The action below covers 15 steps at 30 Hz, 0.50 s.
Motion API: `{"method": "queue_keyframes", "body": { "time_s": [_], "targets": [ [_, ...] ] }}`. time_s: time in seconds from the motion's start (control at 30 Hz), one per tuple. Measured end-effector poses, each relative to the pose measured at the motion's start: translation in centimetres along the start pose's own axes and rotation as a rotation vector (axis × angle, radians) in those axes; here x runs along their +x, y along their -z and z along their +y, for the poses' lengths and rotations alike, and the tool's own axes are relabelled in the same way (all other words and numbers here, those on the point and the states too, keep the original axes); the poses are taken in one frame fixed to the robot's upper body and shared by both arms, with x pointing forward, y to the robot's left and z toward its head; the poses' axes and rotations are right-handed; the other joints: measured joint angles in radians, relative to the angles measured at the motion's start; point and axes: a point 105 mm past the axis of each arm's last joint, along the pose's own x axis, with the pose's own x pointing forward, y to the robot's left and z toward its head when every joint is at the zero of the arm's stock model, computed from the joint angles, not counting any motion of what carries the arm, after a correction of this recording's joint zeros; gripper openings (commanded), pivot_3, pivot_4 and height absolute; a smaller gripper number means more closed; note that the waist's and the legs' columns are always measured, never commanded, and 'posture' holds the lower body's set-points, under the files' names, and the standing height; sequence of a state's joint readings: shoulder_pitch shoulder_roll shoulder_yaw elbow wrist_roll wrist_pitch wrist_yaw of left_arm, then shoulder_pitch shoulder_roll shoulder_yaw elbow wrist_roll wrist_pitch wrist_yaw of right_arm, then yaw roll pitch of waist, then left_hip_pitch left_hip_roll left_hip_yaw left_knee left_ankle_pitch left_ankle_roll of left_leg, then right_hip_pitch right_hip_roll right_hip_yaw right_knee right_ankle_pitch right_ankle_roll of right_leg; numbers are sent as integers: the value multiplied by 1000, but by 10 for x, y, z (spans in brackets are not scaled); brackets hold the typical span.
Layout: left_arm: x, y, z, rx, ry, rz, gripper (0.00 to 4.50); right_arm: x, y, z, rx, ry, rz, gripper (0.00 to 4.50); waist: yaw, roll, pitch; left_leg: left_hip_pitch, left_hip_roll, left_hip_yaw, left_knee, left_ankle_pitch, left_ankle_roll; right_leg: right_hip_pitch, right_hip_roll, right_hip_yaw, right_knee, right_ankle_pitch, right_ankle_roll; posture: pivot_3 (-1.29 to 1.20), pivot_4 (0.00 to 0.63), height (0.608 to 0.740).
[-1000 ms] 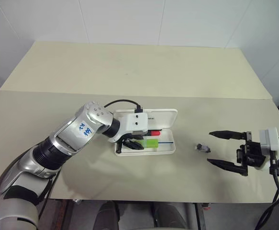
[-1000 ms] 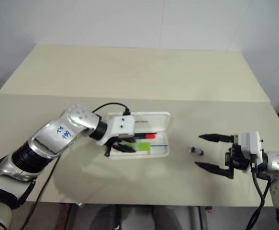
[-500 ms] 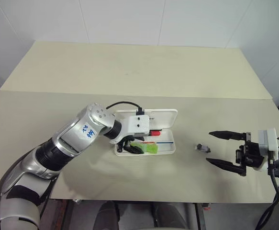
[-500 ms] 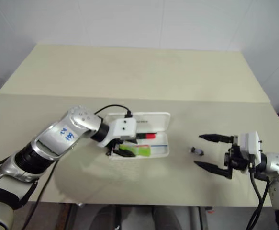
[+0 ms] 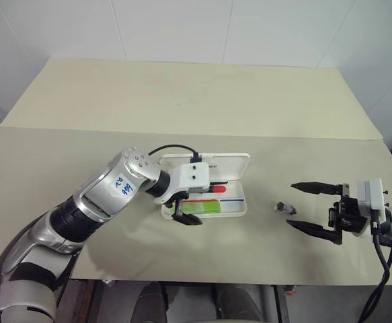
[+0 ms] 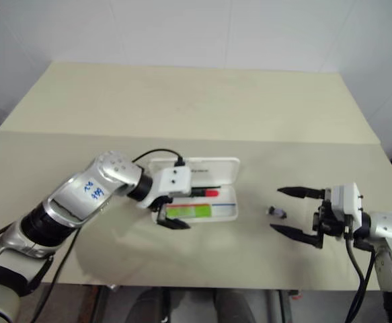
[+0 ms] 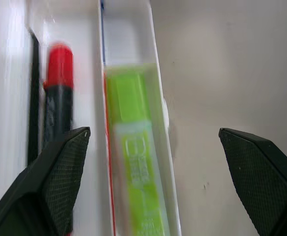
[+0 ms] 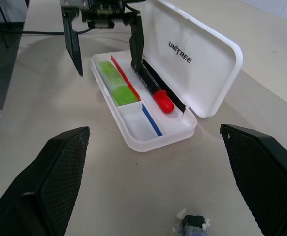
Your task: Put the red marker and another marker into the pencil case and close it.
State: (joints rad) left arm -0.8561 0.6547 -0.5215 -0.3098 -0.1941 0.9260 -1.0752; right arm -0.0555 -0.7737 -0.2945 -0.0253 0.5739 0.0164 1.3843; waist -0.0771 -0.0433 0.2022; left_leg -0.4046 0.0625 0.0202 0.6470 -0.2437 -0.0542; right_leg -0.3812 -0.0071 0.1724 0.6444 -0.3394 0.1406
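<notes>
The left gripper has spread, dropping the green highlighter lengthwise into the pencil case, whose upright lid stands just behind it.

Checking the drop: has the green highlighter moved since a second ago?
Yes. The green highlighter left the left gripper and lies flat in the pencil case.

Green highlighter and red marker side by side in white case
</notes>
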Motion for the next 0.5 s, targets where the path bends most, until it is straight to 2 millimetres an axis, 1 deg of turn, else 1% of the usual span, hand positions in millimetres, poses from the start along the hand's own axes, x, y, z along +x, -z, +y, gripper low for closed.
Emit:
{"method": "queue_keyframes", "body": {
  "time_s": [0.07, 0.17, 0.33, 0.43, 0.5],
  "targets": [
    [-5, -9, 2, -1, -11, -57, 4454, 0, 7, -2, 9, 26, 35, 4500, -1, 0, 0, 0, 0, 0, 0, 0, 0, 0, 0, 0, 0, 0, 0, 0, 150, 740],
    [-14, -12, 1, 3, -13, -126, 4454, -3, 18, -5, 32, 58, 100, 4500, -4, 0, 0, 0, 0, 0, -1, 0, 0, 0, 0, 0, 0, 0, 0, 0, 150, 740],
    [-21, -12, -23, 7, 91, -258, 4454, -12, 25, -16, 65, 67, 193, 4500, -4, 0, 0, 0, 0, 0, 0, 0, 0, 0, -1, -1, 0, 0, 0, 0, 150, 740],
    [-29, -11, -27, 14, 100, -296, 4454, -10, 27, -25, 64, 53, 223, 4500, -6, 0, 0, 3, 0, 0, 0, 0, 0, 3, -1, -1, 0, 0, 0, 0, 150, 740],
    [-32, -11, -30, 12, 105, -335, 4454, -5, 30, -27, 73, 21, 250, 4500, -7, 0, 0, 4, 0, 0, 0, 0, 0, 4, -1, -1, -1, 0, -1, 0, 150, 740]
  ]
}}
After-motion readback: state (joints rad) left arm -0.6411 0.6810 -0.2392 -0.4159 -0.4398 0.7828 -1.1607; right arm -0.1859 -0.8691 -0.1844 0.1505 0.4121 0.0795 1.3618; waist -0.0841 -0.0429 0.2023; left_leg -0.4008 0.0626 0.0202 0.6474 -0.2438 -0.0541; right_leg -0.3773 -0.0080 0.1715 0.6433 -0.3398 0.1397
